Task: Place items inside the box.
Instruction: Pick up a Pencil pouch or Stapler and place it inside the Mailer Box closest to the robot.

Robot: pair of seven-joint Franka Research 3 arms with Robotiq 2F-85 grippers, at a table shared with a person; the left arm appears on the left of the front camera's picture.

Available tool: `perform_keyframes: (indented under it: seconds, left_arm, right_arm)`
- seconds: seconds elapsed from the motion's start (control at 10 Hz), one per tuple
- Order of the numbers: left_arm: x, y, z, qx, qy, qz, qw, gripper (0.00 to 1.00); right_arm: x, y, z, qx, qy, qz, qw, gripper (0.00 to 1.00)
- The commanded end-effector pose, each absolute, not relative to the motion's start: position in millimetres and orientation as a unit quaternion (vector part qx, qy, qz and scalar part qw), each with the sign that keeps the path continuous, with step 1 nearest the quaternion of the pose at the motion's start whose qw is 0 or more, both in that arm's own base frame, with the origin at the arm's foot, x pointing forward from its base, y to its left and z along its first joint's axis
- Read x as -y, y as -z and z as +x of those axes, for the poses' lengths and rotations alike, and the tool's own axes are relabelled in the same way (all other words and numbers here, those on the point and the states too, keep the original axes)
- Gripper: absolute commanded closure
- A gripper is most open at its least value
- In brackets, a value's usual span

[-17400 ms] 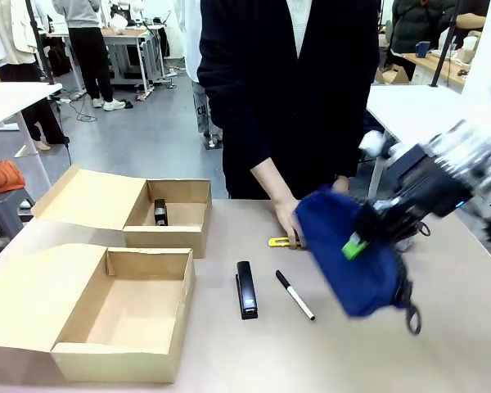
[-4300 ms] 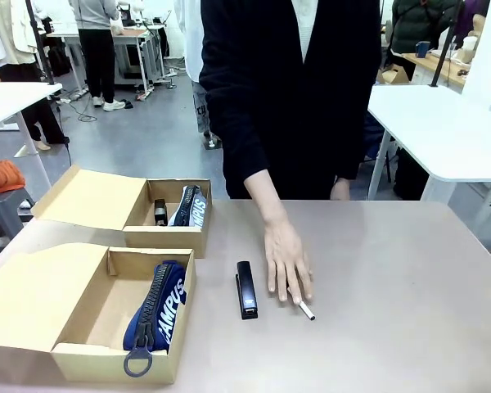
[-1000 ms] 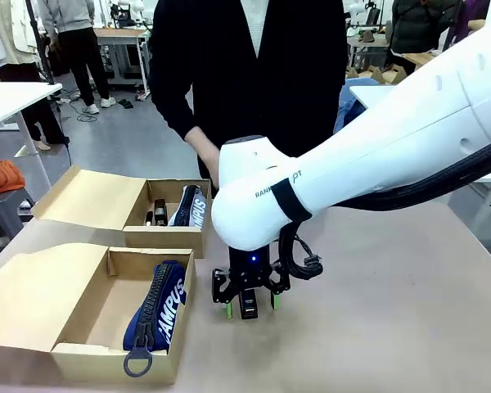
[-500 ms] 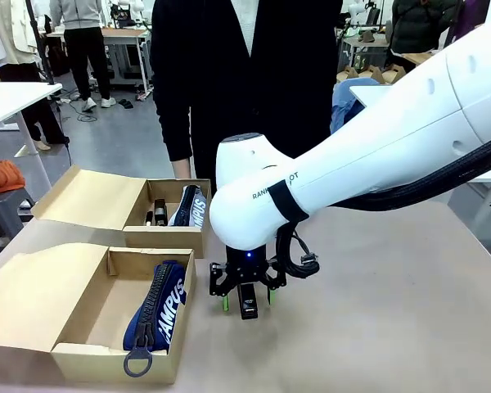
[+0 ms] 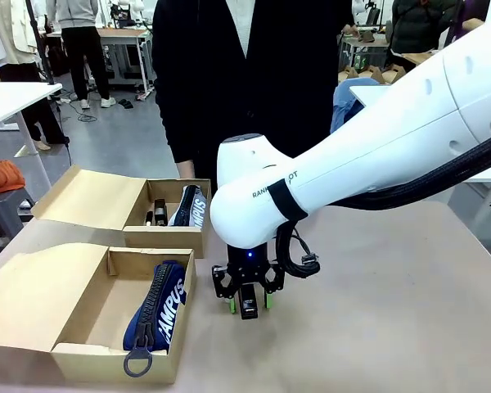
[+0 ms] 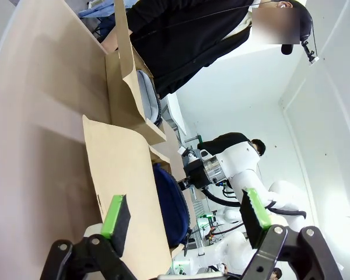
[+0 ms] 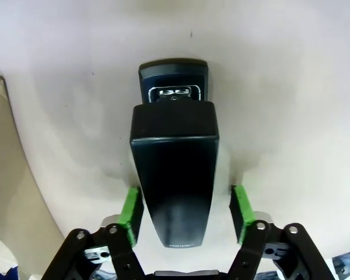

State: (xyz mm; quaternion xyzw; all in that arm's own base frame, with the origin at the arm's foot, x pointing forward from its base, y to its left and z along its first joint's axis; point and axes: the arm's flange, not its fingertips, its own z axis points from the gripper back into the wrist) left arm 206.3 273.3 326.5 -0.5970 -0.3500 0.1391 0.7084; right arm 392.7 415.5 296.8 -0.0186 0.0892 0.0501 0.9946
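Right pincer (image 7: 185,213) narrower than before, astride the black stapler (image 7: 174,166).

White letters reading "AMPUS" run along the navy pouch (image 5: 159,307) in the box (image 5: 114,360) at the tabletop's (image 5: 376,311) near left corner. A second pouch (image 5: 192,205), in the far box (image 5: 164,239), carries similar white letters, partly hidden. The right arm (image 5: 262,192) shows "RAN…OT". Small print on the stapler (image 7: 174,175) is illegible.

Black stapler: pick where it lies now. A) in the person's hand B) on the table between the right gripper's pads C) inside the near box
B: the black stapler lies on the table, flanked by the right gripper and its green pads, outside the near box.
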Motion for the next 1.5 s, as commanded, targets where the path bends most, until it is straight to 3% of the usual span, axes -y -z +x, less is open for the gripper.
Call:
perform_keyframes:
  seconds: [0.0,0.1,0.8,1.1,1.4]
  left_arm:
    - [-270,-327,206,0.365,-0.135,-0.598,0.701,0.04]
    - [-270,-327,206,0.365,-0.135,-0.598,0.701,0.04]
    - [-270,-327,206,0.365,-0.135,-0.598,0.701,0.04]
    - [-270,-327,206,0.365,-0.135,-0.598,0.701,0.04]
    - [-270,-327,206,0.365,-0.135,-0.598,0.701,0.04]
  right_arm:
    - [-419,-299,397,-0.086,-0.031,-0.034,0.995,0.65]
    - [-418,-299,397,-0.089,-0.03,-0.031,0.995,1.0]
    - [-412,-310,394,-0.104,-0.008,-0.041,0.994,1.0]
    - [-388,-410,321,-0.138,0.073,0.046,0.987,1.0]
    - [-401,-436,264,-0.166,0.074,0.049,0.982,1.0]
